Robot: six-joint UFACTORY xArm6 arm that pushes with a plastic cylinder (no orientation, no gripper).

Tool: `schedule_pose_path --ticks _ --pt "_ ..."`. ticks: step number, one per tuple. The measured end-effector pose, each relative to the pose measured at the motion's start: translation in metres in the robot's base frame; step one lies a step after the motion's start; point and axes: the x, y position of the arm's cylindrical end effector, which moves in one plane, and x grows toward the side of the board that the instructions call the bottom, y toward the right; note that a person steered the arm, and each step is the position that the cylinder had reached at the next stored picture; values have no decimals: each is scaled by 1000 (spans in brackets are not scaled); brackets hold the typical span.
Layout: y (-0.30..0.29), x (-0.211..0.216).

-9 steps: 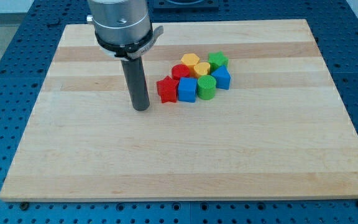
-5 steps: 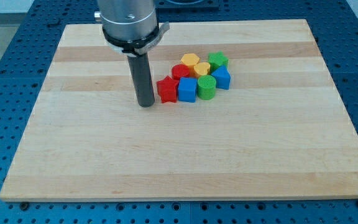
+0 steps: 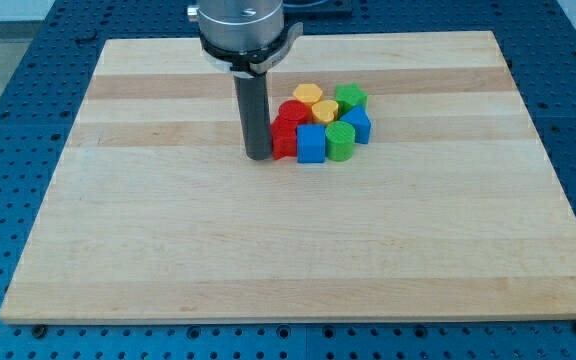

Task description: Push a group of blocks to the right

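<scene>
While pressed against the left flank of the cluster, tip touching the red star block, positioned to drive everything toward the board's right edge. No claw present; plain rod only. Packed together nearer the top edge, right of centre: red cylinder, blue cube, green cylinder, two yellow blocks, green block, second blue block.

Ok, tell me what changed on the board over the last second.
My tip slid toward the view's right and met the red star-shaped block, nudging it and the blue cube and green cylinder slightly right, tightening the cluster. The yellow blocks, green star-shaped block and wooden board stayed put.
</scene>
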Motion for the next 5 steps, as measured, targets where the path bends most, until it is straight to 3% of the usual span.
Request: schedule_pose_path --ticks 5 --pt "19 -2"
